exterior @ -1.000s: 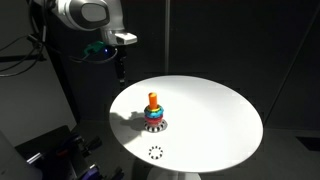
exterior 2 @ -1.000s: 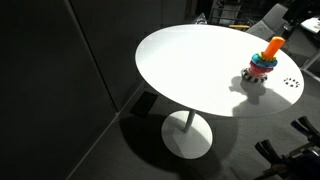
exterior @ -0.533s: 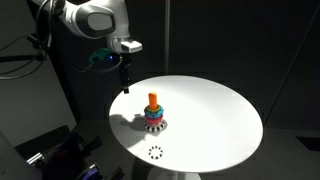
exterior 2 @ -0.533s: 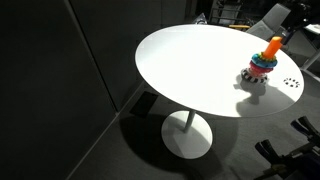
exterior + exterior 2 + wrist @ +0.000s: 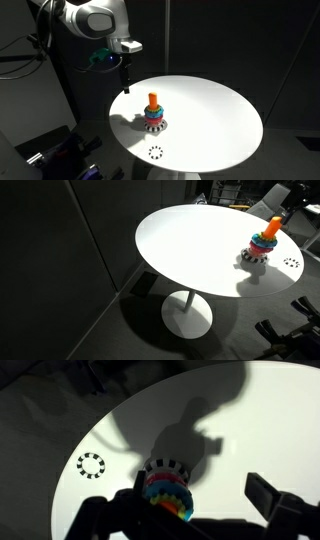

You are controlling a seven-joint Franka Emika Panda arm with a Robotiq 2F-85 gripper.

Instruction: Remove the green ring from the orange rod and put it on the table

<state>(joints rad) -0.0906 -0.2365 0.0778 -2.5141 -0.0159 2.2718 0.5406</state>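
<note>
The orange rod point(image 5: 153, 99) stands upright on a round black-and-white base point(image 5: 165, 468) towards one side of the white round table point(image 5: 215, 115). Several coloured rings are stacked round its foot, and the green ring shows only as a thin green band in the stack point(image 5: 157, 497). The rod also shows in an exterior view point(image 5: 273, 226). My gripper point(image 5: 125, 82) hangs above the table's edge, up and to the side of the toy, apart from it. In the wrist view the gripper point(image 5: 186, 512) is open and empty, with the toy between and beyond the fingers.
A small dashed black-and-white circle point(image 5: 156, 152) lies on the table near the toy; it also shows in an exterior view point(image 5: 291, 263) and the wrist view point(image 5: 90, 464). Dark equipment and cables stand around the table. The table's pedestal foot point(image 5: 187, 315) is on the floor.
Since a second ago the arm has swung the gripper down and a little towards the table edge. Nothing has moved in the last half second.
</note>
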